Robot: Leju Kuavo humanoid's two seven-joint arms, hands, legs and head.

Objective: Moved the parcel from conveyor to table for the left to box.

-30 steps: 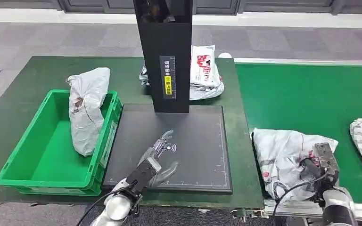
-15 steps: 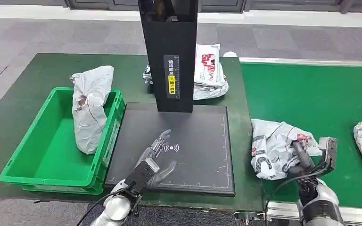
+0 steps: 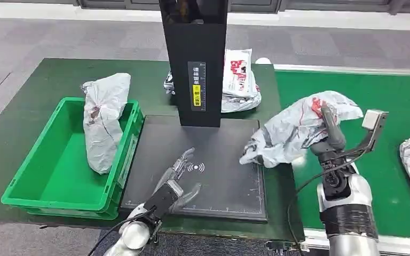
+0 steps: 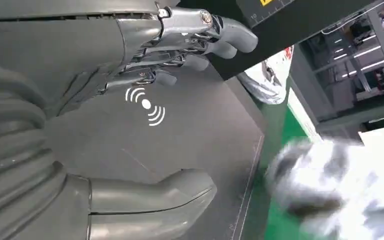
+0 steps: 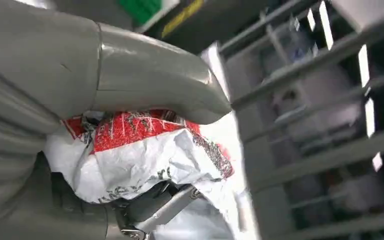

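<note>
Now right hand grips parcel above green table; left hand spread on dark mat.

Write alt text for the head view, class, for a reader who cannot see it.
The right hand holds a crumpled white parcel in the air above the dark scanning pad's edge. The left hand rests open on the pad, beside a green box containing another parcel.

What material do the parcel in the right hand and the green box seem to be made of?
Parcel, held up by the right hand: likely thin plastic film, a white and grey mailer bag; it crumples, creases and droops. Green box: probably rigid moulded plastic, smooth with a slight sheen, straight walls and a ribbed rim.
</note>
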